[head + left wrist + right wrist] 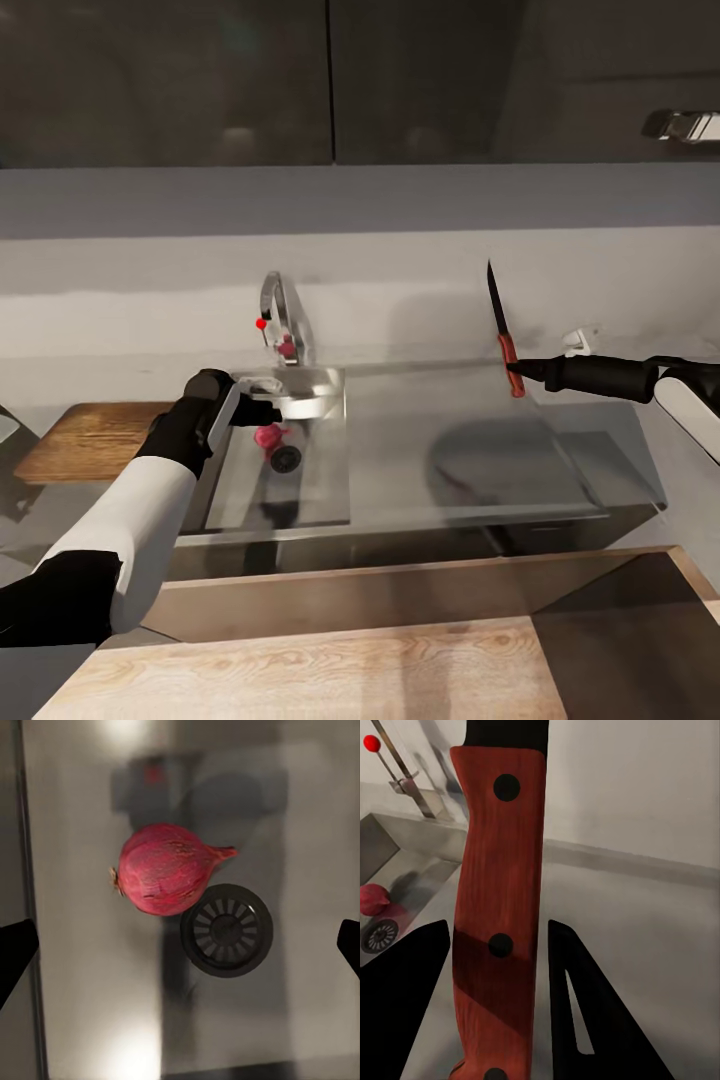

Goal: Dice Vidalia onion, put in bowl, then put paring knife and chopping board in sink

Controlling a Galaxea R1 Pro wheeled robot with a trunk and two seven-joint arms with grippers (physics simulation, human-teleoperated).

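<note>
Right gripper (520, 372) is clamped on the paring knife (497, 322) by its reddish handle, blade pointing straight up, held in the air over the steel drainboard (470, 450); left gripper (262, 400) hangs over the sink (245, 490) w/ fingers (16, 949) spread wide apart, nothing between them. Onion (166, 868) lies on the basin floor right next to the drain (226, 931), touching its rim; chopping board (90, 438) sits on the countertop (40, 520) left of the sink, behind the left arm.
</note>
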